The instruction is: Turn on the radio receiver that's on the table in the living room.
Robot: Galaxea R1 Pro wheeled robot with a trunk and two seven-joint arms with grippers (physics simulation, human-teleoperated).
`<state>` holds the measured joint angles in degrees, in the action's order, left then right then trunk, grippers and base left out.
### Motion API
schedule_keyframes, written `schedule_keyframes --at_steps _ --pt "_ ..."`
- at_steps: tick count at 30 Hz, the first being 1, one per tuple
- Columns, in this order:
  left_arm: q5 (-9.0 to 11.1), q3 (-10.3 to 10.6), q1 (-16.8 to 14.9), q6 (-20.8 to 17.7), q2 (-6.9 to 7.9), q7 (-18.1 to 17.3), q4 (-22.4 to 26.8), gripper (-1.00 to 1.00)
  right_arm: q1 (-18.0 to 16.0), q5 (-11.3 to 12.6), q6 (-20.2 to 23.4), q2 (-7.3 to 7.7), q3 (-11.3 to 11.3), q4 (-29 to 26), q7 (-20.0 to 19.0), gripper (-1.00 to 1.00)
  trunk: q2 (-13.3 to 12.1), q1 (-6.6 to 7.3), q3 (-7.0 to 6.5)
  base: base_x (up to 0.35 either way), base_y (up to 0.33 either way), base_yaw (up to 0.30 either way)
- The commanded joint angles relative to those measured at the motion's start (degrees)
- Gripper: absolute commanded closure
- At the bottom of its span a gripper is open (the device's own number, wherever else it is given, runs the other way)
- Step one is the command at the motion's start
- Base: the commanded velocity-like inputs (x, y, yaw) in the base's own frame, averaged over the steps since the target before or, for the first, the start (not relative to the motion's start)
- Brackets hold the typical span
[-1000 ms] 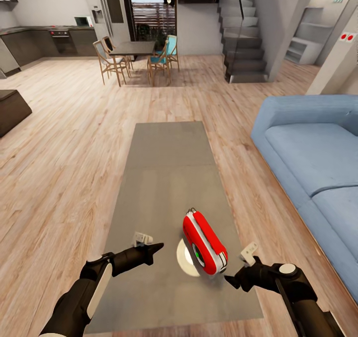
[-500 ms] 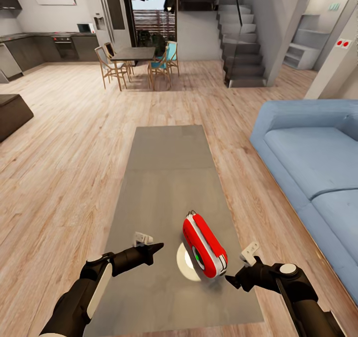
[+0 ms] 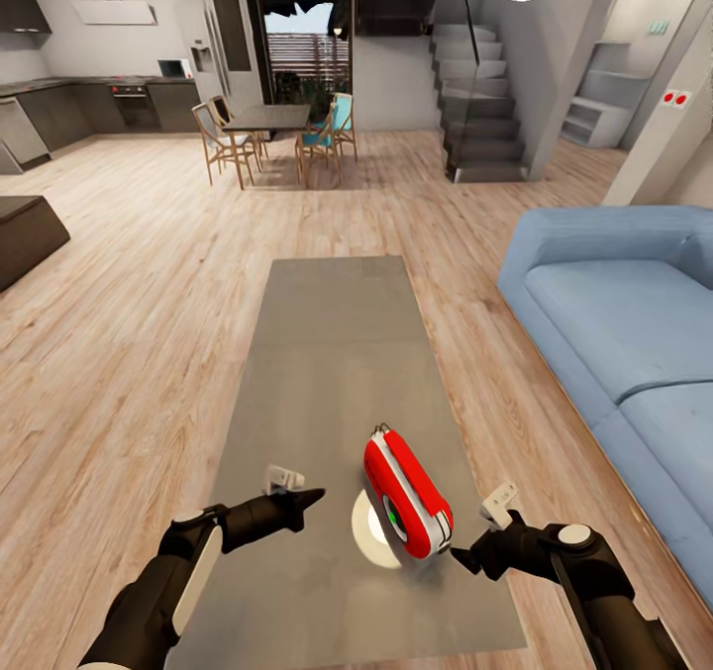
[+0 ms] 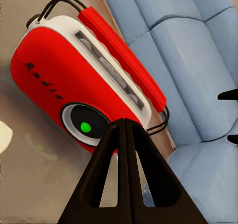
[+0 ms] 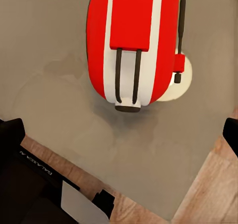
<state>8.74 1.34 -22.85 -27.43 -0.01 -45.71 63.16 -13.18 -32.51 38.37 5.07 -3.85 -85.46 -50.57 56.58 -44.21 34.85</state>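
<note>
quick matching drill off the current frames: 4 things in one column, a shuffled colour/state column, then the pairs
Things:
1. radio receiver
2. table
3. sofa
4. left gripper

Colour or state:
A. light blue
B. fingers closed to a point
C. glossy red with a green-lit dial
D. matte grey-taupe

Pairs: 1-C, 2-D, 3-A, 4-B

The head view looks down the bench [image 3: 327, 353] from above, while both wrist views closely face the radio receiver [image 4: 84, 90] from opposite sides.
</note>
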Motion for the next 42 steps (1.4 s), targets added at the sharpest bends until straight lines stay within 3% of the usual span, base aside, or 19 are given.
schedule_keyframes --at_steps 1,6,8,12,17,26,31,38,42 --pt "0.0 0.0 0.0 -0.1 0.15 0.0 -0.1 1.00 0.0 0.0 0.0 0.01 -0.1 0.3 0.0 -1.00 0.0 0.00 -0.09 0.000 0.000 0.000" --pt "0.0 0.0 0.0 -1.4 2.35 -0.1 -4.7 1.00 0.0 -0.3 -0.5 0.10 -4.1 5.6 0.7 -1.00 0.0 0.00 -0.54 0.000 0.000 0.000" --pt "-0.1 0.0 0.0 -1.5 3.67 -0.2 -9.2 1.00 0.0 -0.4 -0.7 0.11 -6.6 8.7 1.3 -1.00 0.0 0.00 -0.72 0.000 0.000 0.000" --pt "-0.3 0.0 0.0 -1.1 5.36 -0.2 -15.4 1.00 0.0 -0.6 -1.3 0.13 -9.0 12.1 1.8 -1.00 0.0 0.00 -1.08 0.000 0.000 0.000" --pt "-0.4 0.1 0.0 1.9 7.02 -0.1 -24.1 1.00 0.0 -1.7 -3.9 0.13 -13.8 17.3 2.3 -1.00 0.0 0.00 -1.52 0.000 0.000 0.000" --pt "-0.6 0.1 0.0 13.6 7.38 -0.1 -41.5 1.00 0.0 -6.6 -10.8 0.12 -21.6 26.4 2.8 -1.00 0.0 0.00 -2.33 0.000 0.000 0.000" --pt "-0.6 0.0 0.0 17.9 7.44 -0.1 -47.8 1.00 0.0 -9.2 -14.1 0.14 -25.0 31.0 3.9 -1.00 0.0 0.00 -2.78 0.000 0.000 0.000" --pt "-1.5 0.1 0.0 19.3 7.41 0.3 -54.3 1.00 0.0 -11.4 -17.6 0.19 -26.4 38.5 7.9 -1.00 0.0 0.00 -3.41 0.000 0.000 0.000" --pt "-4.8 0.1 0.0 22.6 7.32 0.6 -59.0 1.00 0.0 -11.6 -21.0 0.55 -26.7 46.9 13.0 -1.00 0.0 0.00 -3.76 0.000 0.000 0.000"
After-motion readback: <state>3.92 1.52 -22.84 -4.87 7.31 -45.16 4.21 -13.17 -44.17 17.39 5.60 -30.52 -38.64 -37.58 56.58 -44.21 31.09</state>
